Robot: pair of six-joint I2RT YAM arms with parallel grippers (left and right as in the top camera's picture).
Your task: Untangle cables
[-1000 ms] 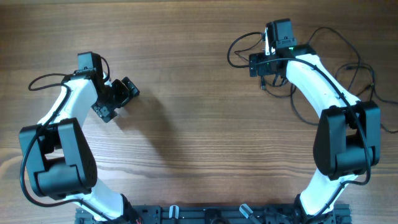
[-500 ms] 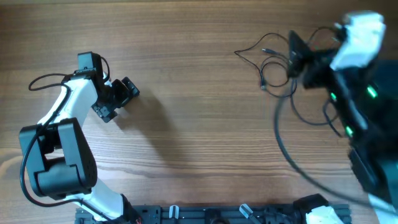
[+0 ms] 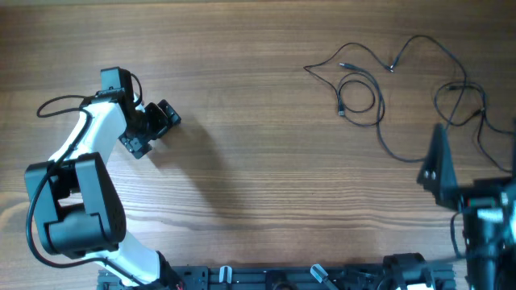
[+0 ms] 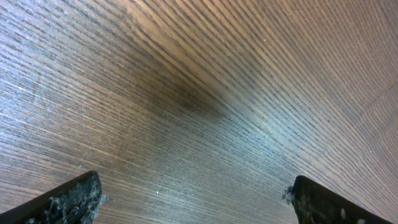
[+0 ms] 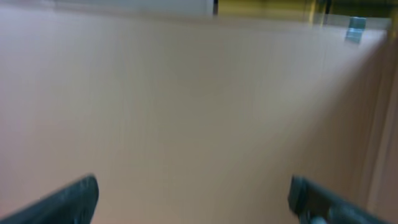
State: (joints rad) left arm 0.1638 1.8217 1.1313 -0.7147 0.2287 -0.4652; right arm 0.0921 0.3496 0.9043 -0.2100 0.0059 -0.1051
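Observation:
Thin black cables (image 3: 376, 103) lie loose on the wooden table at the upper right, in the overhead view. One makes a small loop; another (image 3: 461, 101) coils further right near the edge. Small plug ends (image 3: 393, 68) show at the top. My right gripper (image 3: 435, 165) is at the right edge, raised high above the table. In the right wrist view it (image 5: 193, 199) is open and empty, and the picture is blurred. My left gripper (image 3: 157, 127) is far to the left, open and empty over bare wood (image 4: 193, 202). No cable shows in either wrist view.
The wooden table (image 3: 258, 161) fills the overhead view. A black rail (image 3: 266, 278) with the arm bases runs along the front edge. A thicker black cable (image 3: 60, 103) loops off the left arm.
My right arm has swung from over the cables at the upper right up and out to the right edge. The cables now lie mostly uncovered and spread on the table. The left arm has not moved.

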